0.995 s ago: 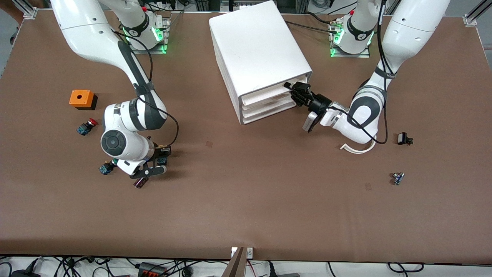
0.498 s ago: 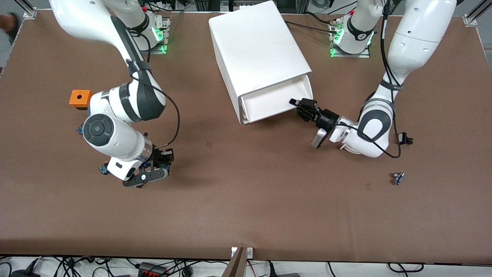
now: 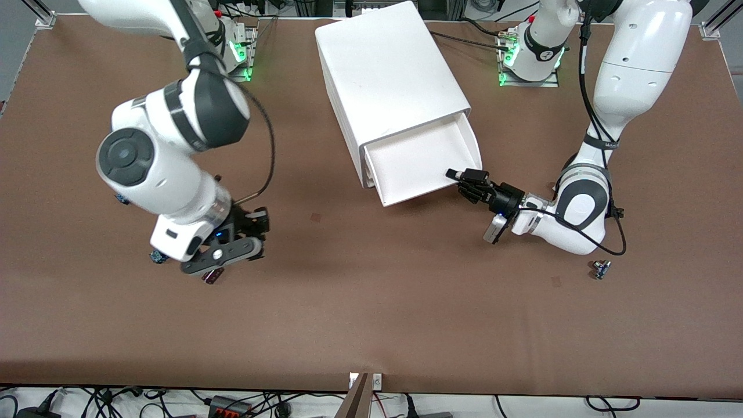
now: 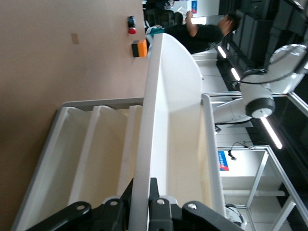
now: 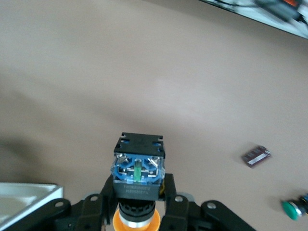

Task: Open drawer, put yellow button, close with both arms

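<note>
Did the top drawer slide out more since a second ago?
Yes. The drawer has slid out of the white cabinet, toward the front camera, with the left gripper shut on its front lip.

A robotics lab: two white arms bolted by green-lit bases to a brown worktop, aluminium frame posts at its corners, loose cables along its edge. The left wrist view shows a further arm, ceiling strip lights and a person among dark racks
</note>
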{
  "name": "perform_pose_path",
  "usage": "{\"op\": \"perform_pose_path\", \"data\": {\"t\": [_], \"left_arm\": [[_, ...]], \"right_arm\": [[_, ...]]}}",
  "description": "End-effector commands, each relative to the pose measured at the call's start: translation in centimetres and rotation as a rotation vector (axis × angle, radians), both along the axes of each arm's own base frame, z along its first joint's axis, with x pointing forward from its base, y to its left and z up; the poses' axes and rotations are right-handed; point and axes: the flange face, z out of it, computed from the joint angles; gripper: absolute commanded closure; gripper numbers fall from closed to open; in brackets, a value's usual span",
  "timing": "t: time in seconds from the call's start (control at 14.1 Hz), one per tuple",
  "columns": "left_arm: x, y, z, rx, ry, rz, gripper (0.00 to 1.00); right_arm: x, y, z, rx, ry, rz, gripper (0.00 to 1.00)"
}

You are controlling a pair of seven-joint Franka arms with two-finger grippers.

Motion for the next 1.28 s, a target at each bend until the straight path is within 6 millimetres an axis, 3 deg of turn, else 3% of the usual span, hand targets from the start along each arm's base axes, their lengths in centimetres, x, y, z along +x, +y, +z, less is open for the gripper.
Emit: {"op": "perform_pose_path", "data": {"t": [0.0,0.14,0.36,0.57,0.71,0.85,1.07,1.21], "left_arm": [[1.4,1.4,-1.1,0.053,-0.026,0.022,0.00],[1.9,2.6,0.6,0.087,0.031,0.047,0.00],[2.1,4.1,5.8,0.223,0.149,0.038,0.00],[2.2,6.3,10.3,0.405,0.192,0.041,0.00],[3.0,9.3,14.2,0.617,0.198,0.063,0.00],[3.6,10.4,17.1,0.825,0.201,0.064,0.00],[4.6,11.5,18.8,1.125,0.075,0.026,0.00],[5.6,12.9,18.7,1.261,0.010,0.015,0.00]], "right_arm": [[-3.1,7.0,2.8,0.038,-0.048,0.028,1.00],[-4.7,10.8,3.9,0.086,-0.109,0.034,1.00],[-7.6,16.1,4.1,0.146,-0.139,-0.018,1.00],[-11.6,21.8,2.0,0.152,-0.111,-0.060,1.00],[-13.1,23.5,1.4,0.155,-0.096,-0.079,1.00],[-14.0,25.2,-0.6,0.149,-0.080,-0.092,1.00],[-14.9,26.9,-3.2,0.144,-0.066,-0.110,1.00],[-15.2,27.4,-4.2,0.139,-0.053,-0.104,1.00]]}}
